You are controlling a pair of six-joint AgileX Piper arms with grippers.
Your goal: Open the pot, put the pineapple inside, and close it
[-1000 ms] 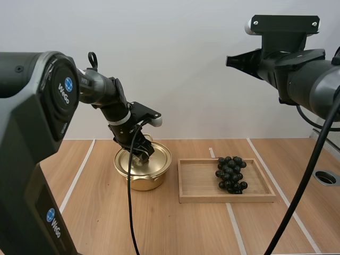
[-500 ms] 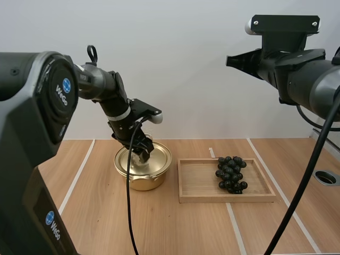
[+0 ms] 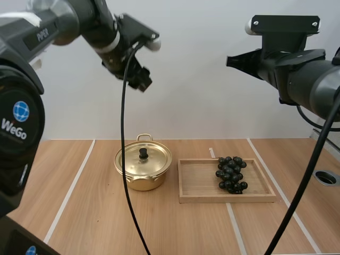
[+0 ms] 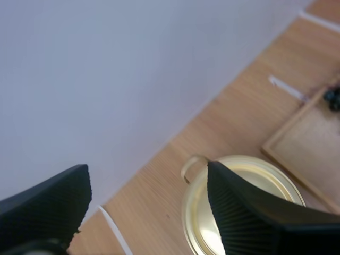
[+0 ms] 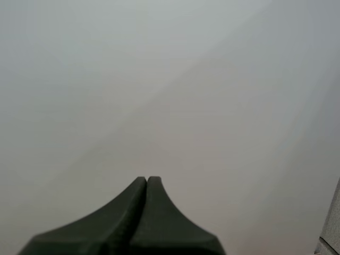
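The left tool (image 3: 141, 81) hangs high above the counter (image 3: 106, 223), over the far edge and well clear of everything on it. In the left wrist view its two fingers (image 4: 249, 212) are spread wide, ribbed faces turned to each other, with nothing between them.

The pot (image 3: 142, 178) stands left of the counter's middle, toward the far edge. Its lid (image 3: 151, 159) is on, with the black knob (image 3: 143, 153) upright at the centre. One loop handle (image 3: 142, 137) shows at the far side; the handle on the near side shows in front of the pot's own body. From the left wrist, one finger covers much of the lid, knob included.

The tray (image 3: 202, 197) lies just beside the pot, to its right, with a narrow gap between them. The fruit on it is a bunch of dark grapes (image 3: 230, 173), lying right of the tray's middle. From the left wrist, only one corner of the tray and a few grapes show, cut off by the frame.

The right tool (image 5: 146, 180) has its fingers pressed together into one dark wedge, gripping nothing, and faces a plain pale surface. In the high view the right arm is held high above the counter's right side, and its far end there is hard to make out.
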